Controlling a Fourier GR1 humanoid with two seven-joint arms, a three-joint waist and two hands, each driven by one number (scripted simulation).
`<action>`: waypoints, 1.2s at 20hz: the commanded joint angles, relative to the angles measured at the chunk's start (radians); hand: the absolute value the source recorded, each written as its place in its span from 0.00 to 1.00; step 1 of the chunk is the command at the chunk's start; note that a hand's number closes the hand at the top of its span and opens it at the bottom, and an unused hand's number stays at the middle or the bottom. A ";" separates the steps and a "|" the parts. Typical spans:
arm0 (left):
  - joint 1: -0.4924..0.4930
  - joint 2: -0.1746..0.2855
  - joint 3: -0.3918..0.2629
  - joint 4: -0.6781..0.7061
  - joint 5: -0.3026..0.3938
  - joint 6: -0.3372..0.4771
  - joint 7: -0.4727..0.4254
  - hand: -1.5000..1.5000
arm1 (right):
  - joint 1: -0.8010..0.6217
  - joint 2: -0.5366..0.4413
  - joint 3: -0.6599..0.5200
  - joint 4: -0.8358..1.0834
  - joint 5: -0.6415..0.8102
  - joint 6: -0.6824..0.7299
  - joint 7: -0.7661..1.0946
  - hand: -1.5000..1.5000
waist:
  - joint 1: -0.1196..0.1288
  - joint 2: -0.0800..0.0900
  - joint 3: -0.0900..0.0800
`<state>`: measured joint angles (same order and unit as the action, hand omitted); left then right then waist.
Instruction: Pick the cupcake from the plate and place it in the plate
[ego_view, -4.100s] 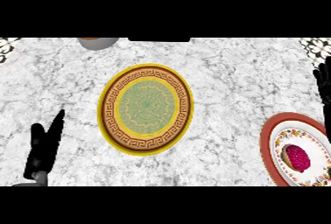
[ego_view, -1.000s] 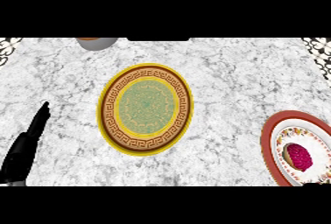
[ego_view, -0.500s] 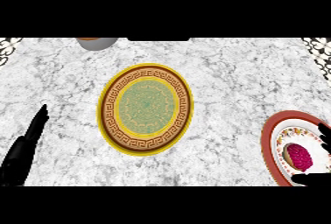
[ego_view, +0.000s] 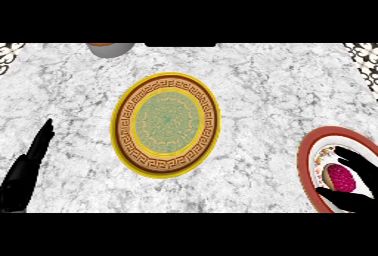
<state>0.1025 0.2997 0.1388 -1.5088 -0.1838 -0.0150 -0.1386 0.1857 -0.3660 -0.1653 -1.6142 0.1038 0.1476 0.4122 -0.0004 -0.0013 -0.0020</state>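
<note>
right hand (ego_view: 360, 160): partly in view at the upper right edge 4.1 s ago, at the right edge 0.5 s ago, now over the red-rimmed plate (ego_view: 305, 160), fingers above and thumb below the cupcake (ego_view: 341, 178), contact unclear | left hand (ego_view: 28, 167): spread fingers of 4.1 s ago now together, edge-on, lower at the tabletop's (ego_view: 266, 90) left

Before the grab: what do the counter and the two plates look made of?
Counter: marble-like stone, white with grey veining. Centre plate: probably glazed ceramic, judging by its yellow rim, brown key-pattern band and green middle. Right plate: likely ceramic too, red rim round a white patterned inside.
</note>
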 joint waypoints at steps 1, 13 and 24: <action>-0.010 -0.022 -0.001 0.012 -0.025 0.000 -0.020 0.50 | -0.020 0.048 -0.015 0.032 0.012 -0.007 -0.075 1.00 | 0.000 0.001 0.002; -0.046 -0.034 -0.016 -0.025 -0.049 -0.025 0.031 0.50 | -0.210 -0.164 0.121 0.105 0.328 0.086 -0.116 1.00 | 0.054 0.011 0.002; -0.001 -0.057 0.004 -0.017 -0.042 -0.013 -0.009 0.50 | -0.544 -0.119 0.250 0.261 0.651 -0.118 -0.161 1.00 | 0.021 0.002 0.002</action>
<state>0.0624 0.2632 0.1466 -1.4951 -0.2228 -0.0396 -0.1418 -0.2688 -0.5296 0.0653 -1.3627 0.6846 0.1025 0.2336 0.0309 0.0051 0.0002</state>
